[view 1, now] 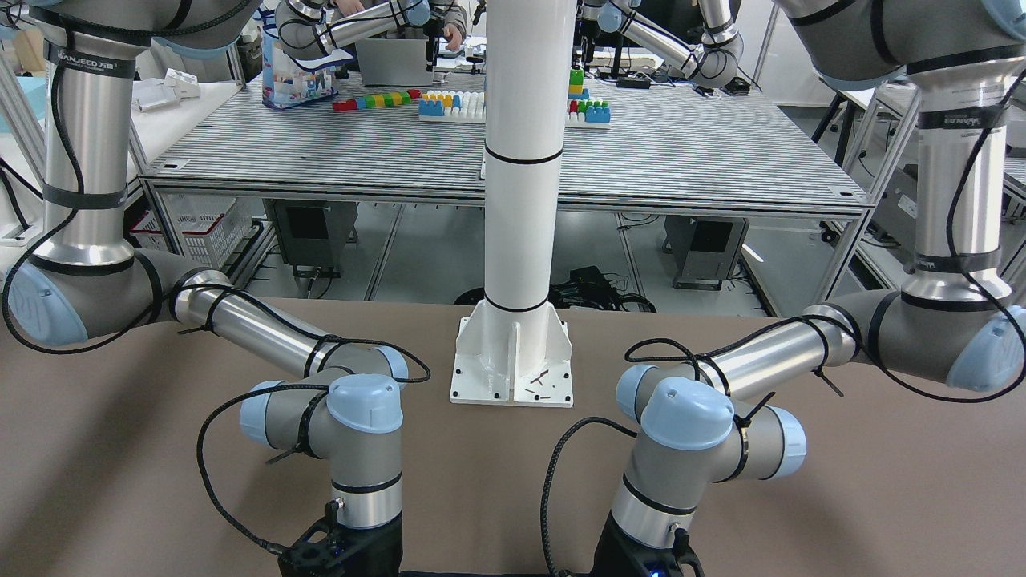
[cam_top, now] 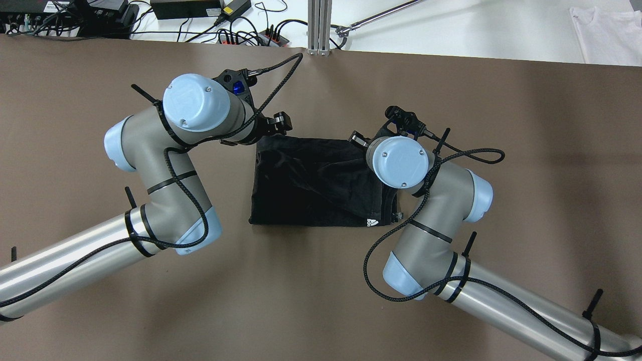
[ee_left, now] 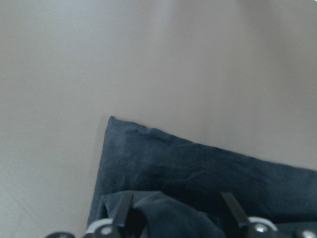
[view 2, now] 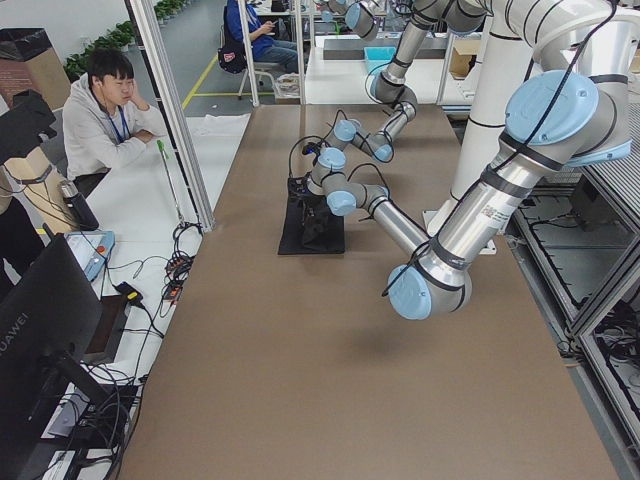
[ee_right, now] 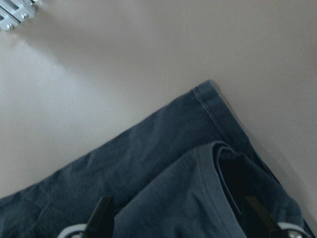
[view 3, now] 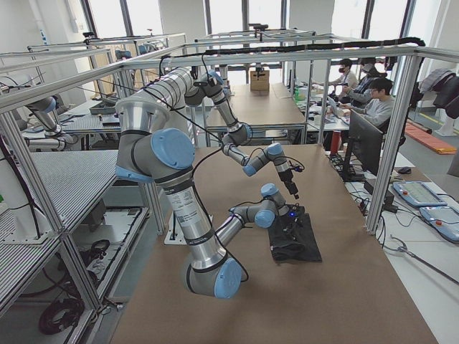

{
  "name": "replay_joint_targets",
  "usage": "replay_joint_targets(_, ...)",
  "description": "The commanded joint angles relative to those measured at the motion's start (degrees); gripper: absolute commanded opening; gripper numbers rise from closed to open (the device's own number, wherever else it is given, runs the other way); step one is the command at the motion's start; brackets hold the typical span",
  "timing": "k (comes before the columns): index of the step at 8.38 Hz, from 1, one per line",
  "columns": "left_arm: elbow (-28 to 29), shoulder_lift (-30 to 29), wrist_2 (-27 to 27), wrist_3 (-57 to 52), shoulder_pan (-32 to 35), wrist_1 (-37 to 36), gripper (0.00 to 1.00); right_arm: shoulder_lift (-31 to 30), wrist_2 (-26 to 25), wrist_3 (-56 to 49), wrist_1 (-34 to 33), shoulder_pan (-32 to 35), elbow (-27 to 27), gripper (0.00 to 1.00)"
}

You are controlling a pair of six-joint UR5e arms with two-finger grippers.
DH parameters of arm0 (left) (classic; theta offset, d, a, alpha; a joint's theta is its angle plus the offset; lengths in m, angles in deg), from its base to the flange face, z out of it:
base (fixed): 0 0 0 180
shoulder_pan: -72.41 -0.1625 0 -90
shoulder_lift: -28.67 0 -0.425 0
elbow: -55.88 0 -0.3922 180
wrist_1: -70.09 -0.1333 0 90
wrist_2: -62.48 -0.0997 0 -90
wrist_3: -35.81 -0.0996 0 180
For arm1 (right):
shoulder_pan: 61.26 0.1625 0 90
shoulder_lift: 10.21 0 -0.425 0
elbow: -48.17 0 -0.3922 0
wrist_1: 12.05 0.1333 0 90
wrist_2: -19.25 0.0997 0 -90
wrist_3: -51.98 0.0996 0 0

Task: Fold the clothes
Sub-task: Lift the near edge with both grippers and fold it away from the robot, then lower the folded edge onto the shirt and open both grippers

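Left gripper point(ee_left: 176, 208) and right gripper point(ee_right: 178, 210) both stand spread, gripping nothing, over the two far corners of the clothes point(cam_top: 311, 185). Long axis runs gripper to gripper; neither is judged nearer.

black clothes point(cam_top: 311, 185) folded flat on table.
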Motion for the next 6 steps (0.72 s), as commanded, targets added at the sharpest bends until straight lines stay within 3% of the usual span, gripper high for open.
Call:
replay_joint_targets(1, -1.1, 1.3, 0.1, 0.0, 0.1, 0.2, 1.0, -7.1, 0.1, 6.6, -0.1, -5.7, 7.8, 0.91)
replay_joint_targets(3, -1.2, 1.6, 0.0, -0.1, 0.1, 0.2, 1.0, -6.8, -6.0, 10.8, -0.2, -11.4, 7.3, 0.88)
replay_joint_targets(5, -1.2, 2.5, 0.0, -0.1, 0.1, 0.2, 1.0, -6.8, -6.5, 12.2, -0.4, -11.6, 6.1, 0.74)
replay_joint_targets(6, -1.3, 2.5, -0.1, -0.1, 0.1, 0.2, 1.0, -6.8, -6.5, 11.7, -0.4, -11.3, 5.2, 0.74)
